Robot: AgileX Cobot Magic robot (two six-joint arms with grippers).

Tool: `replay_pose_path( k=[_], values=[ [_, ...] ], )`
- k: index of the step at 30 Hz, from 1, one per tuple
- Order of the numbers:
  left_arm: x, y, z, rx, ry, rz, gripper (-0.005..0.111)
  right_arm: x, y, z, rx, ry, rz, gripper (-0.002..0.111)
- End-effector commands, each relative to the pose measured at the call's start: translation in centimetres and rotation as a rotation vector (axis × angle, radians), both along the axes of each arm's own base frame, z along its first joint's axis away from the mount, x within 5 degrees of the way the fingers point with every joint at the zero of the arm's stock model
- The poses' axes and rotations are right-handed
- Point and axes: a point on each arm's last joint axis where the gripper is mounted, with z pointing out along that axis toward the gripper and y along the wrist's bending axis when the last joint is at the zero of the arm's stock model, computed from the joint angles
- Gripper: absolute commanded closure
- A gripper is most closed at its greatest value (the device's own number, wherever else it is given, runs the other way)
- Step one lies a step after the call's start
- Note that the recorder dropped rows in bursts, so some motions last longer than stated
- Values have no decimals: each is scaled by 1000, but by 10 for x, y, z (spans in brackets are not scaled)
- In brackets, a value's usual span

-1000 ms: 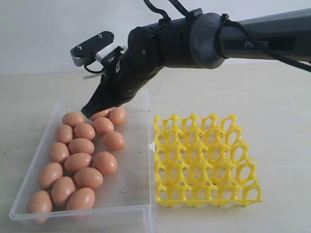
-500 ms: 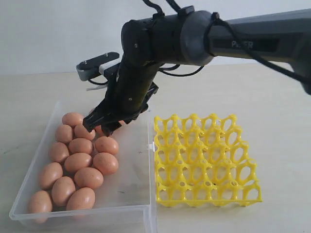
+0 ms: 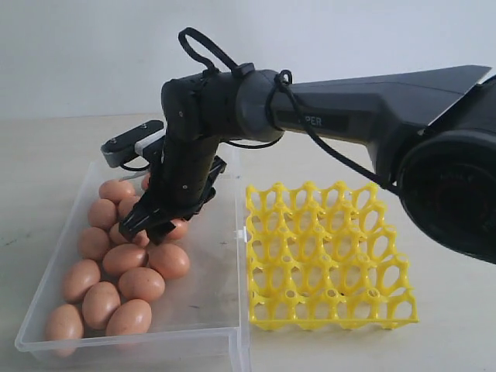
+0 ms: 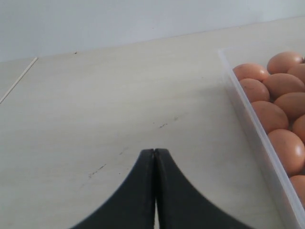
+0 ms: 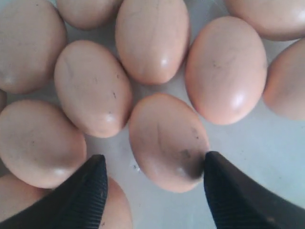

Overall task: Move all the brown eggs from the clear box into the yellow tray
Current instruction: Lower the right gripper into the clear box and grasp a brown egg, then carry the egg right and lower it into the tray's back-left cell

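Over the last second the right arm swung down and along the clear box [image 3: 209, 310] toward the table's near edge, taking the right gripper [image 3: 151, 229] from above the far eggs to low among the middle of the cluster.

From the exterior view, the box lay toward the near-left corner of the table [image 3: 457, 341]. The yellow tray [image 3: 333, 318] stood just beside the box's right wall, toward the near-right corner, with every cup empty. All the brown eggs [image 3: 124, 260] that showed were in the box, packed close along its left side. No left arm appeared in this view.

In the left wrist view, the left gripper [image 4: 154, 155] hung with its fingers pressed together and nothing between them, over bare table [image 4: 95, 119]. The box's wall [image 4: 248, 124] and a row of eggs [image 4: 269, 114] lay off to one side.

In the right wrist view, the right gripper [image 5: 153, 164] stood with its fingers spread wide, straddling the middle egg [image 5: 167, 143]. Whether either finger touched the shell could not be told. Neighbouring eggs crowded in on most sides, one lying right under a fingertip [image 5: 90, 181].

That crowding looked like the main hazard. A finger descending onto a neighbour rather than into a gap could crack it or shove the cluster aside. A squeeze set too near the egg's end could also let the smooth shell slip out on the way to the tray.
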Motion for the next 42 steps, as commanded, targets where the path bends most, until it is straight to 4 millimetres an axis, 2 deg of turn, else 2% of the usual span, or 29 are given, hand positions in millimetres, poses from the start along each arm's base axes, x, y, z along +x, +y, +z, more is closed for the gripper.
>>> replay_pose_path(
  k=[1,15,16,18,21,22,26,28,32,33,37,42],
  values=[
    [0,-1,2,-6,-19,-7,107,6,3,-6,-23,-24,29,50],
    [0,-1,2,-6,-19,-7,107,16,12,-20,-9,-69,47,51],
    [0,-1,2,-6,-19,-7,107,16,11,-20,-12,-71,48,54],
    [0,-1,2,-6,-19,-7,107,17,11,-20,-16,-74,50,68],
    [0,-1,2,-6,-19,-7,107,17,11,-18,-14,-78,49,103],
    [0,-1,2,-6,-19,-7,107,17,11,-18,-11,-84,49,108],
    [0,-1,2,-6,-19,-7,107,17,10,-11,47,-157,38,108],
    [0,-1,2,-6,-19,-7,107,15,7,0,114,-230,25,108],
    [0,-1,2,-6,-19,-7,107,0,-10,24,273,-416,-7,108],
    [0,-1,2,-6,-19,-7,107,-6,-17,24,297,-447,-13,108],
    [0,-1,2,-6,-19,-7,107,-26,-49,47,447,-641,-52,108],
    [0,-1,2,-6,-19,-7,107,-48,-92,50,512,-763,-144,108]
  ],
)
